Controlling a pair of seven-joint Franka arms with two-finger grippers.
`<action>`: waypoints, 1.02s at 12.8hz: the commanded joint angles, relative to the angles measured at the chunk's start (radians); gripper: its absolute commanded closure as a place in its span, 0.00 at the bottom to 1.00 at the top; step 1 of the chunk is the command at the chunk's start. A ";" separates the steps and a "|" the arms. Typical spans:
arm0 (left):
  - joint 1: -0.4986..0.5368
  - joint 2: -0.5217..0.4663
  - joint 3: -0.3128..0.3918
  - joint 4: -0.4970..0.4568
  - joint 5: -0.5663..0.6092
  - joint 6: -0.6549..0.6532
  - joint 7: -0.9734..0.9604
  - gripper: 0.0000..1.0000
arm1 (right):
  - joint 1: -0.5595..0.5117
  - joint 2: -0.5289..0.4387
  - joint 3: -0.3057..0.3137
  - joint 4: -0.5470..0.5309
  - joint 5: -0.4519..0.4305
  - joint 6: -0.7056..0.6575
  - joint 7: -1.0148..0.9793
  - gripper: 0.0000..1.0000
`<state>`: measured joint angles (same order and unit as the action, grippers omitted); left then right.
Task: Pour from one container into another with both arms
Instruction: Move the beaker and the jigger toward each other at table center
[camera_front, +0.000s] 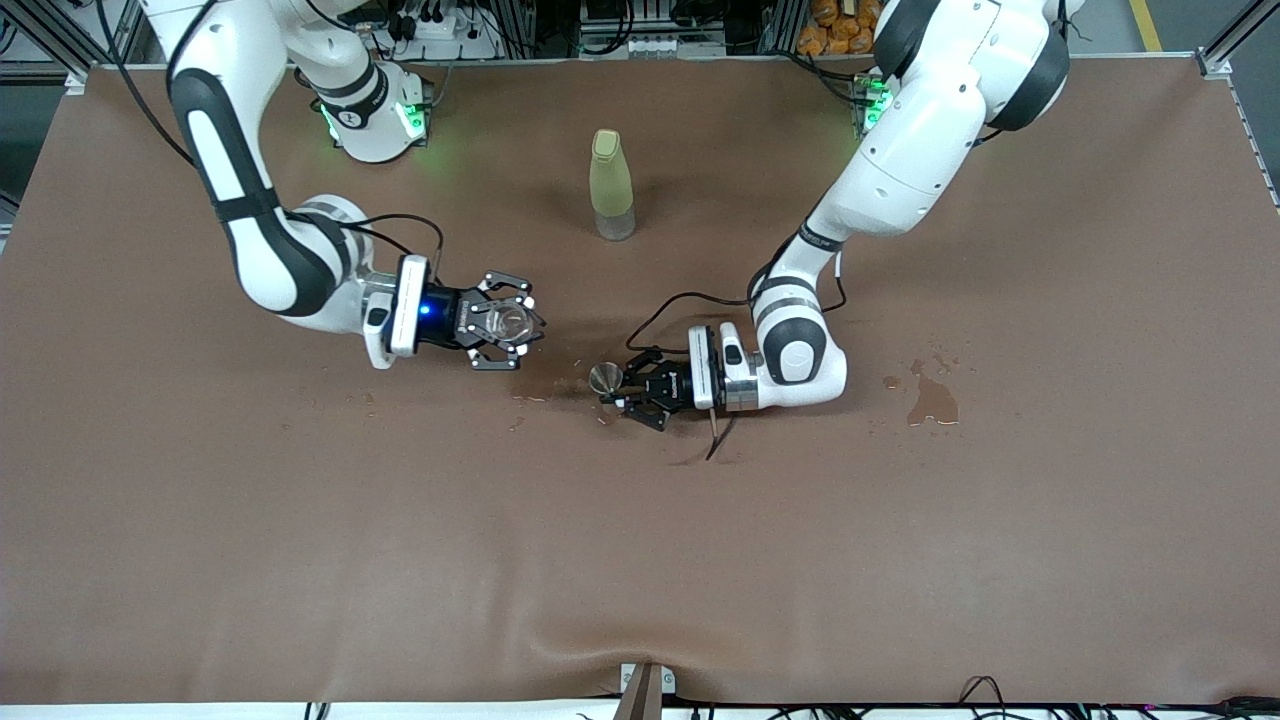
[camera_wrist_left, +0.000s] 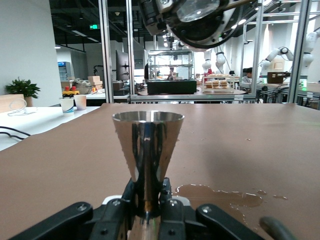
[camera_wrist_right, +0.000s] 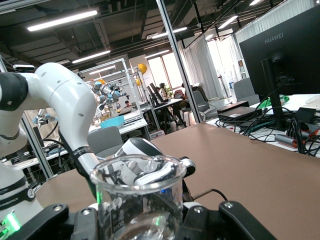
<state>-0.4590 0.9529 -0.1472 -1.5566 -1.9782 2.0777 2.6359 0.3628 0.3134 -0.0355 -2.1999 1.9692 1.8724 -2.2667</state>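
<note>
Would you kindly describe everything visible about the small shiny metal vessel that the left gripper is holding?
The metal vessel is a small, mirror-polished steel piece with a round open mouth that tapers like a cone down to a narrow waist. It stands upright, mouth upward, clamped at that waist between the black fingers of the left gripper, which is shut on it, low over the brown table cover near the middle of the table. Nothing else touches it. Whether it holds liquid cannot be seen.

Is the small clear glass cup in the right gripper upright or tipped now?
Tipped partly to one side. In the right wrist view the glass cup leans with its rim slanted, held by the right gripper. Whether it holds liquid, I cannot tell.
</note>
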 joint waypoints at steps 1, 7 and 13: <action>-0.024 -0.017 0.003 -0.022 -0.060 0.025 0.030 1.00 | 0.027 0.006 0.052 -0.012 0.103 0.059 -0.040 1.00; -0.038 -0.013 0.001 -0.060 -0.087 0.039 0.082 1.00 | 0.041 0.015 0.184 -0.009 0.321 0.240 -0.172 1.00; -0.052 -0.014 0.000 -0.068 -0.111 0.039 0.101 1.00 | 0.041 0.059 0.187 0.026 0.318 0.240 -0.172 1.00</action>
<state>-0.5014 0.9536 -0.1478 -1.6123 -2.0501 2.1039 2.7052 0.4074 0.3419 0.1460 -2.2015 2.2596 2.1117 -2.4145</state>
